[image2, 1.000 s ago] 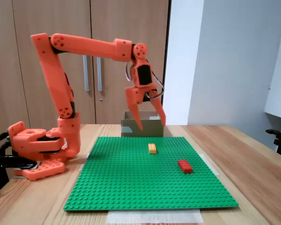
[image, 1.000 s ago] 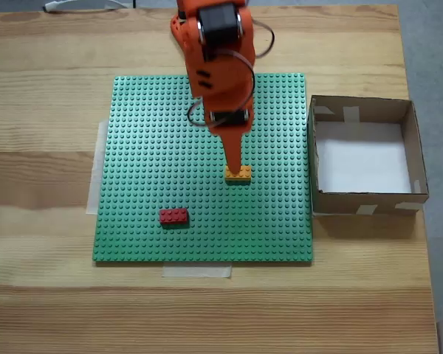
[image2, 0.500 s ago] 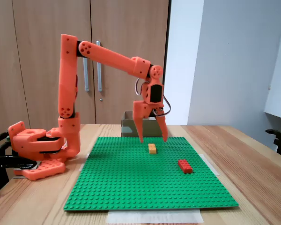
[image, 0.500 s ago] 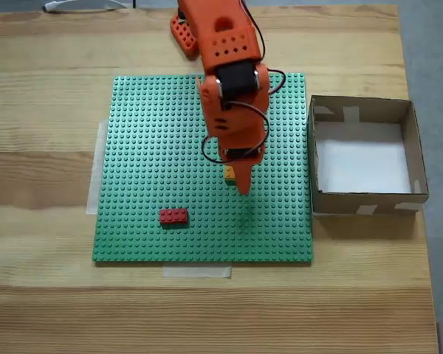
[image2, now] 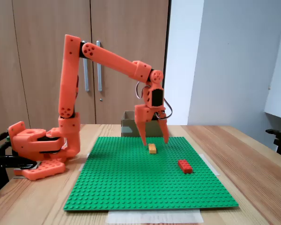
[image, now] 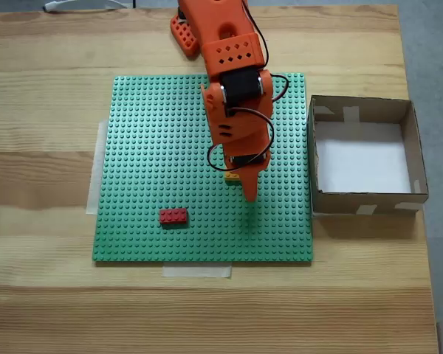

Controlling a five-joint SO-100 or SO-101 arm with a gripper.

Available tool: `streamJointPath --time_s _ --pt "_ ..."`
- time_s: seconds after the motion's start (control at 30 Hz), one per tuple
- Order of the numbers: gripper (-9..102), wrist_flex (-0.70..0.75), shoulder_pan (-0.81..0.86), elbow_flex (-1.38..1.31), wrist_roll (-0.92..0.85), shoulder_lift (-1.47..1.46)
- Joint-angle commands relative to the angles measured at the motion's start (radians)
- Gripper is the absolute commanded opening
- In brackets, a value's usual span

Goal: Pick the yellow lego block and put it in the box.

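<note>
The yellow lego block (image2: 152, 148) lies on the green baseplate (image2: 131, 183); in a fixed view from above, a sliver of the block (image: 232, 177) shows under the orange arm. My gripper (image2: 154, 140) hangs open just above it, one finger on each side of the block, tips a little above the plate. From above, the gripper (image: 248, 193) points down over the block. The box (image: 363, 156), brown cardboard with a white bottom, stands right of the plate; in a fixed view from the side, the box (image2: 129, 127) is behind the gripper.
A red brick (image: 173, 216) sits on the plate's lower left in a fixed view from above, and the red brick (image2: 185, 166) is nearer the camera in the side one. The arm's base (image2: 35, 150) stands on the wooden table (image: 44, 88).
The arm has stretched forward and lowered: the open gripper went from high above the plate to straddling the yellow block just above it. The bricks and box have not moved.
</note>
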Motion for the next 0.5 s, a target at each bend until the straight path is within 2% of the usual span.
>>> streamJointPath --time_s 0.0,0.47 --pt "32 -0.002 0.014 0.002 -0.011 0.009" --pt "31 -0.028 0.049 0.023 -0.021 0.017"
